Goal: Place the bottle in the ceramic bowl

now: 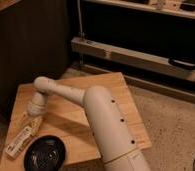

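Gripper (33, 123) hanging low over the wooden bench (106, 95), jaws standing spread and pinching nothing. Bottle (20, 141) lying flat just below and left of the gripper, slanting toward the bench's near edge. Ceramic bowl (45, 154) sitting just beside it, nearer than the gripper. Bottle probably being light, stiff, smooth and prone to rolling; mid-body across the label looking the best hold.
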Robot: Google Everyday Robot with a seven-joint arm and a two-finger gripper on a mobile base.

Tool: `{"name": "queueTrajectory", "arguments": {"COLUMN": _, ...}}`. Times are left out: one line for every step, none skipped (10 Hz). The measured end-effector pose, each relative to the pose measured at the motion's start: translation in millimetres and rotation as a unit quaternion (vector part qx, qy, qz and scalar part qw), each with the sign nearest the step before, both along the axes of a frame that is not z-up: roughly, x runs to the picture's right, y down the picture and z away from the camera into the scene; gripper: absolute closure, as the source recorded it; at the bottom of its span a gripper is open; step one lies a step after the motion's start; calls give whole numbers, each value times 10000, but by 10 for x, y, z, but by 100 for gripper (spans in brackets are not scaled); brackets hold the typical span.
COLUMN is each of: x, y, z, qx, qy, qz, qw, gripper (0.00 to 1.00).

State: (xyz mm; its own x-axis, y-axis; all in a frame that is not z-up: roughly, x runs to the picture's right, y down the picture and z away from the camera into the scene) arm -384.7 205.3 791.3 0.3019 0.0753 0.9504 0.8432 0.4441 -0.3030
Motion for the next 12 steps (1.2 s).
{"name": "queueTrajectory", "arguments": {"x": -3, "y": 10, "z": -23, "qx": -52, "qy": -15, "qz": -48, "qw": 10000, "gripper": 44}}
{"name": "queueTrajectory", "arguments": {"x": 10, "y": 17, "z": -43, "qx": -111, "qy": -6, "qz": -90, "qw": 9999, "gripper": 55}}
{"name": "queueTrajectory", "arguments": {"x": 36, "y": 26, "z": -60, "qx": -158, "qy": 3, "qz": -125, "qw": 9998, "gripper": 66}}
{"name": "queueTrajectory", "arguments": {"x": 51, "y": 31, "z": -77, "qx": -174, "qy": 8, "qz": -148, "qw": 9997, "gripper": 74}}
{"name": "queueTrajectory", "arguments": {"x": 78, "y": 39, "z": -97, "qx": -194, "qy": 21, "qz": -173, "qw": 9997, "gripper": 85}}
{"name": "queueTrajectory", "arguments": {"x": 107, "y": 54, "z": -116, "qx": -222, "qy": 38, "qz": -211, "qw": 9995, "gripper": 96}}
{"name": "queueTrajectory", "arguments": {"x": 117, "y": 61, "z": -128, "qx": -226, "qy": 46, "qz": -254, "qw": 9994, "gripper": 99}}
{"name": "queueTrajectory", "arguments": {"x": 115, "y": 70, "z": -141, "qx": -228, "qy": 42, "qz": -299, "qw": 9993, "gripper": 100}}
{"name": "queueTrajectory", "arguments": {"x": 98, "y": 78, "z": -167, "qx": -234, "qy": 19, "qz": -357, "qw": 9991, "gripper": 100}}
{"name": "queueTrajectory", "arguments": {"x": 108, "y": 58, "z": -182, "qx": -244, "qy": 14, "qz": -379, "qw": 9990, "gripper": 100}}
{"name": "queueTrajectory", "arguments": {"x": 125, "y": 0, "z": -213, "qx": -241, "qy": 9, "qz": -373, "qw": 9990, "gripper": 100}}
{"name": "queueTrajectory", "arguments": {"x": 162, "y": -93, "z": -257, "qx": -234, "qy": -1, "qz": -345, "qw": 9991, "gripper": 100}}
